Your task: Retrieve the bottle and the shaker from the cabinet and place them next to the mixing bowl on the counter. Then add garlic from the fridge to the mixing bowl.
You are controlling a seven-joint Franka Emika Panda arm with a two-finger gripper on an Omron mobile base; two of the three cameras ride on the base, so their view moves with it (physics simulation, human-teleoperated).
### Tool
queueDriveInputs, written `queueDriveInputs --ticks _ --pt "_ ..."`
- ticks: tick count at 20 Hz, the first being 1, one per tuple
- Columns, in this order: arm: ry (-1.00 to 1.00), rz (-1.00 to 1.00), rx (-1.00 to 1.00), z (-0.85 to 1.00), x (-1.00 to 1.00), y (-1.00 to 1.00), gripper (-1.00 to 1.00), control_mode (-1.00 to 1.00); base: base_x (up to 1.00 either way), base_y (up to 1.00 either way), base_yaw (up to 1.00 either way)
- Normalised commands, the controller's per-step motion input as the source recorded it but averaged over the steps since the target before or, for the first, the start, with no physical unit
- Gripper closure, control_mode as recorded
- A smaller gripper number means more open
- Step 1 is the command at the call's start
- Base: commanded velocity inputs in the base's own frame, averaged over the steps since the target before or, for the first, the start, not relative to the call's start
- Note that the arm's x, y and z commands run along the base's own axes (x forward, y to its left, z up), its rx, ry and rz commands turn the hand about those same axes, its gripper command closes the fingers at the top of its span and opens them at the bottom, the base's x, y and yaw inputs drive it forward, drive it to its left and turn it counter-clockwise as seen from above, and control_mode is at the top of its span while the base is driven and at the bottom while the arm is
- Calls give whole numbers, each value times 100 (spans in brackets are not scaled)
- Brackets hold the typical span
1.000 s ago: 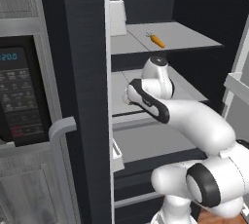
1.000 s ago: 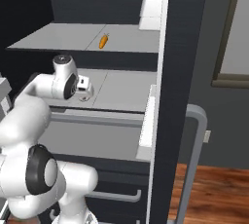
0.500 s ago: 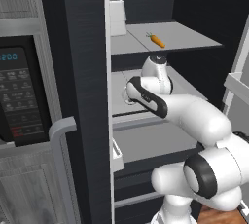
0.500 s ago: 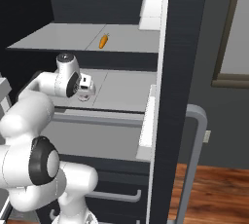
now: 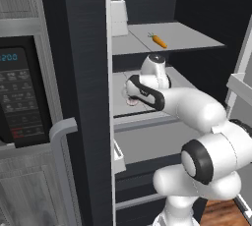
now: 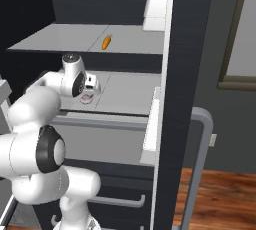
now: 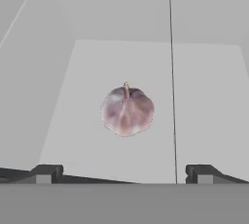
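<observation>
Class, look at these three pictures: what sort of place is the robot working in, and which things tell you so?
A kitchen, most likely at an open fridge: a garlic bulb lies on a shelf, a carrot on the shelf above, and a microwave is built in beside it.

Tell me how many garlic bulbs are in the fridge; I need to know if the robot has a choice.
1. The garlic lies on the middle shelf, just ahead of the open end effector. The fridge door and arm may hide others.
</observation>
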Motion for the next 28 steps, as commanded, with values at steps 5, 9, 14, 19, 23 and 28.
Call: queueDriveInputs --ticks 5,9,14,19,23,28 --pt "0 0 0 0 30 0 -100 -100 0 0 0" --pt "0 0 0 0 22 0 -100 -100 0 0 0" --pt "-1 0 0 0 6 0 -100 -100 0 0 0" --pt "0 -1 0 -14 0 0 -100 -100 0 0 0" --pt "0 -1 0 -36 0 0 -100 -100 0 0 0" --pt "-1 0 0 -34 0 0 -100 -100 0 0 0"
